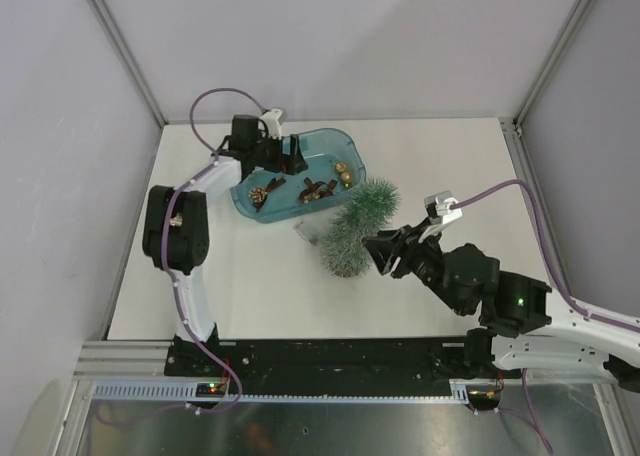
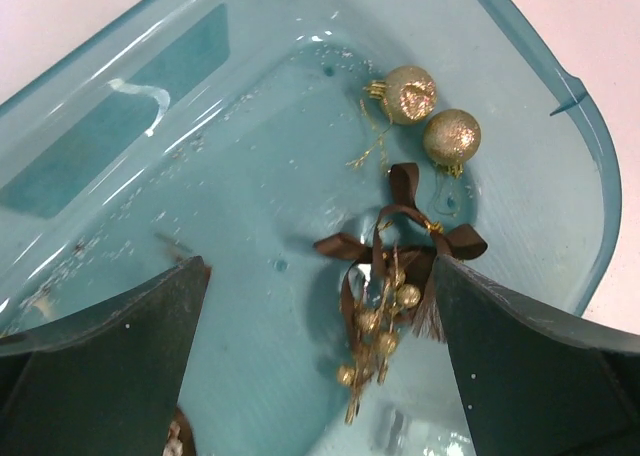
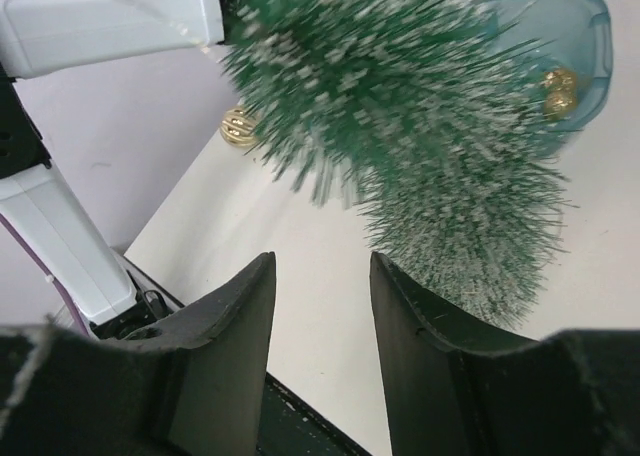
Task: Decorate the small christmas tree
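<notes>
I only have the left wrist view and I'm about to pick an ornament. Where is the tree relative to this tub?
Observer: The small christmas tree is on the table just right of the blue tub.
Operator: Is the right arm holding it?
Observer: No. The right gripper is open beside the tree's base end, with nothing between its fingers.
Operator: Which way does the tree point?
Observer: In the top view its tip points toward the tub's right end, and its base is nearer the arms.

Frosted green xmas tree [image 1: 358, 226], tilted
</notes>
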